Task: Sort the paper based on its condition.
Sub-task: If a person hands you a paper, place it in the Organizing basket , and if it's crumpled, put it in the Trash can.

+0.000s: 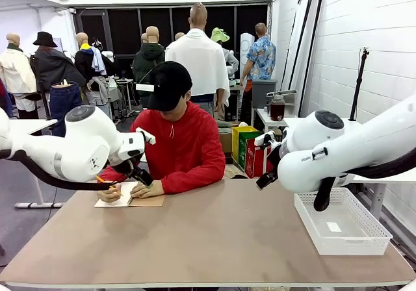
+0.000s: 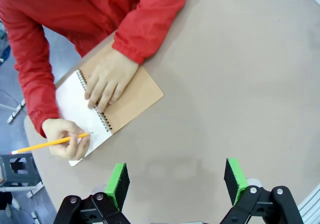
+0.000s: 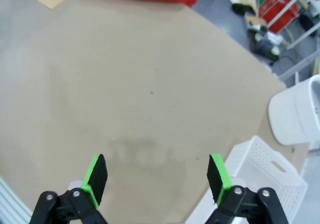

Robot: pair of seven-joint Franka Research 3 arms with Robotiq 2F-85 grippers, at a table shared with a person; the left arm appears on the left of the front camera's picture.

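Note:
No loose white sheets are in view. At the far left of the table a person in a red top writes with a yellow pencil (image 2: 47, 144) on the white page of a spiral notebook (image 2: 137, 91) with a brown card cover (image 1: 148, 201), one hand flat on it. My left gripper (image 2: 175, 181) hangs open above bare tabletop just short of the notebook, with nothing between its green pads. Over the table's right half my right gripper (image 3: 157, 176) is also open and holds nothing.
A white lattice basket (image 1: 364, 239) stands at the table's right edge, and its corner (image 3: 260, 176) lies beside my right gripper. Beyond the far edge are green and red boxes (image 1: 246, 149) on the floor. The brown tabletop (image 1: 214, 239) stretches between the arms.

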